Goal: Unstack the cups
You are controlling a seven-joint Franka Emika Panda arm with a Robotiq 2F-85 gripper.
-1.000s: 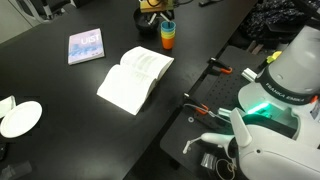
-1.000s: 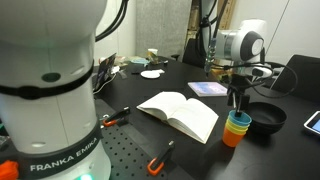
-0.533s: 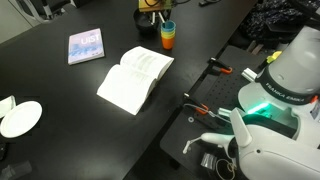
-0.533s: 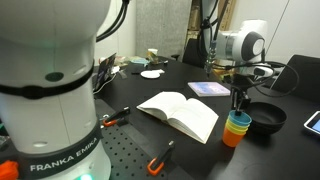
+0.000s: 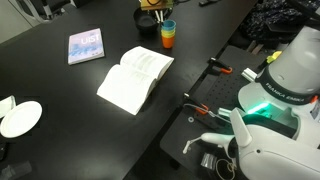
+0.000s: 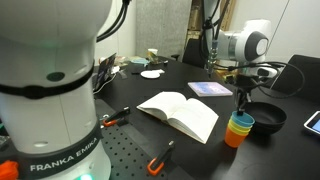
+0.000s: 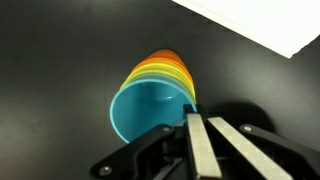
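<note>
The cups stand nested in one stack [image 5: 168, 36] [image 6: 240, 128] on the black table beside an open book. The light blue cup [image 7: 145, 110] sits innermost on top, with the yellow cup [image 7: 172, 72] and the orange cup [image 7: 160, 56] showing as rims under it. My gripper [image 7: 200, 118] comes straight down onto the stack in both exterior views [image 5: 165, 23] [image 6: 241, 107]. Its two fingers are pressed almost together on one side of the light blue cup's rim. In the wrist view the stack looks tilted.
An open book [image 5: 135, 78] [image 6: 180, 113] lies next to the stack. A dark round bowl [image 6: 266, 116] stands close on its other side. A small blue book [image 5: 85, 45], a white plate [image 5: 20, 118] and orange-handled tools [image 5: 215, 68] lie farther off.
The fingers have closed from wide open onto the light blue cup's rim. The stack has shifted slightly sideways toward the bowl. The arm has hardly moved.
</note>
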